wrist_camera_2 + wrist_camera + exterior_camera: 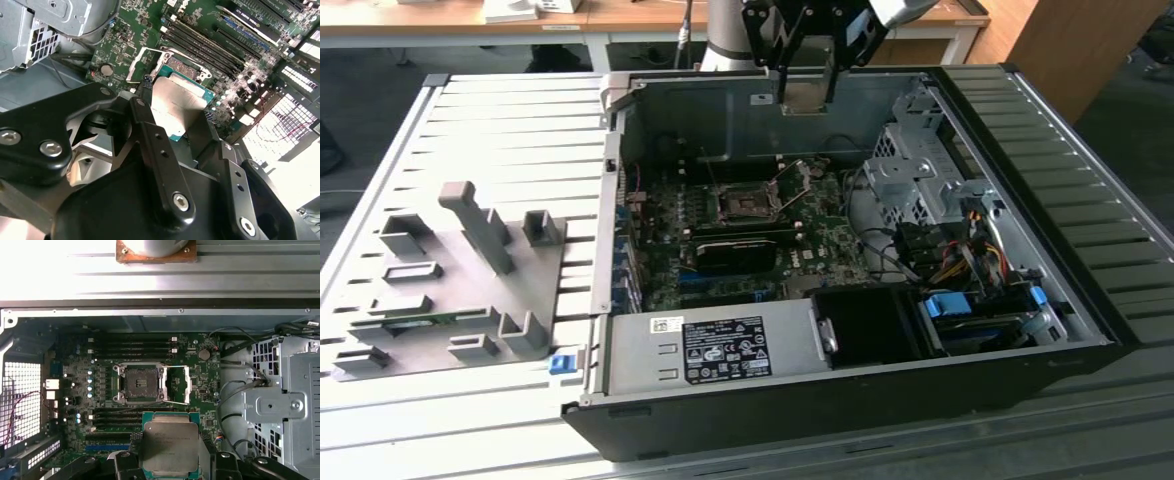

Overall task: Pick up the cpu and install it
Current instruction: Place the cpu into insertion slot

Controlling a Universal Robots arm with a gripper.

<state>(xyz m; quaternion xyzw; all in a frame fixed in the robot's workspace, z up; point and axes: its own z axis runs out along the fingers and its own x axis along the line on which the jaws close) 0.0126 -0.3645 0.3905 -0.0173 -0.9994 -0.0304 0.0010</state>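
Note:
My gripper (806, 85) hangs above the back of the open computer case, shut on the cpu (805, 98). In the first wrist view the cpu (170, 445) is a flat square chip with a silvery top and green edge, clamped between two black fingers (131, 442). The second wrist view shows the cpu (177, 102) from behind the fingers (145, 117). Below it on the green motherboard (200, 390) lies the dark square socket (141, 383), its metal frame (177, 385) swung open beside it. The chip is held well above the board and apart from the socket (750, 205).
The case wall (616, 200) and a metal drive cage (921, 170) flank the board, with bundled cables (961, 260) at the exterior view's right. Memory slots (132, 346) sit beside the socket. A grey fixture block (454, 270) lies on the slatted table at the exterior view's left.

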